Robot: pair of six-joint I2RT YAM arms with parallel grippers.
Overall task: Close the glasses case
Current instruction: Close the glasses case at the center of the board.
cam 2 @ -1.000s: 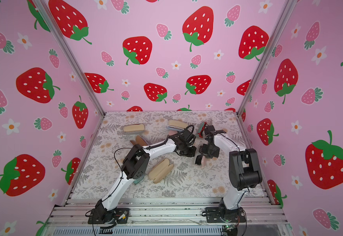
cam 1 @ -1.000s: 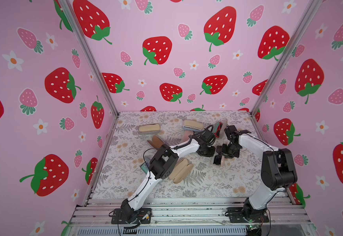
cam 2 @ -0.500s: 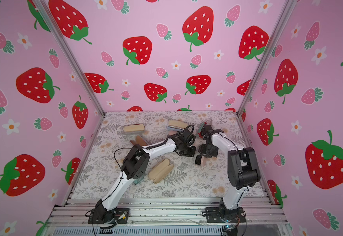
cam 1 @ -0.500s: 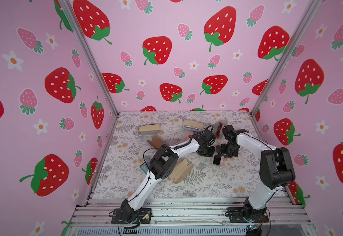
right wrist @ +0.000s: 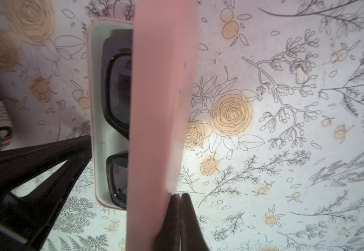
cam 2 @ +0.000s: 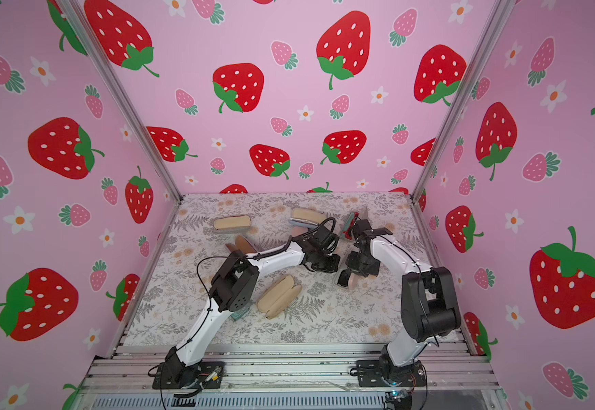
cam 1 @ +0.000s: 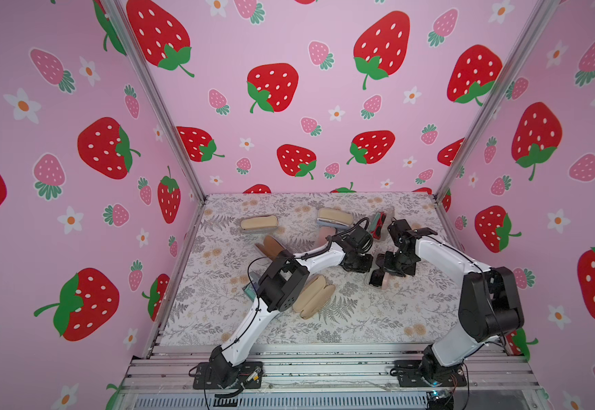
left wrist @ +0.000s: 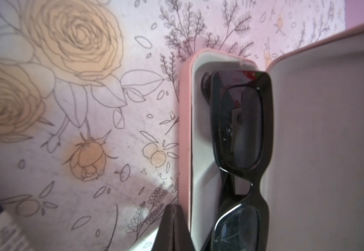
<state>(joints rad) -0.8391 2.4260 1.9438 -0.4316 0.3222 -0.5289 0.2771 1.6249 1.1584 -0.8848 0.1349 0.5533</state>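
The pink glasses case (cam 1: 384, 281) (cam 2: 351, 281) lies open between my two grippers in both top views. Its white-lined base (left wrist: 195, 134) (right wrist: 97, 121) holds black sunglasses (left wrist: 240, 126) (right wrist: 117, 87). The lid (left wrist: 328, 113) (right wrist: 161, 104) stands nearly upright over the base. My left gripper (left wrist: 174, 209) (cam 1: 366, 264) is shut and empty, with its tips against the base's outer pink wall (left wrist: 184, 130). My right gripper (right wrist: 180, 198) (cam 1: 392, 269) is also shut and empty, pressed against the lid's outer face. The left fingers (right wrist: 53, 156) show in the right wrist view, touching the base's side.
Tan closed cases lie at the back left (cam 1: 258, 223) and back middle (cam 1: 335, 217), and an open one at the front middle (cam 1: 315, 296). A brown open case (cam 1: 271, 246) sits beside the left arm. A case with red glasses (cam 1: 379, 224) stands behind the grippers. Pink walls close in three sides.
The right arm has edged slightly left against the lid. The left arm has stayed where it was.
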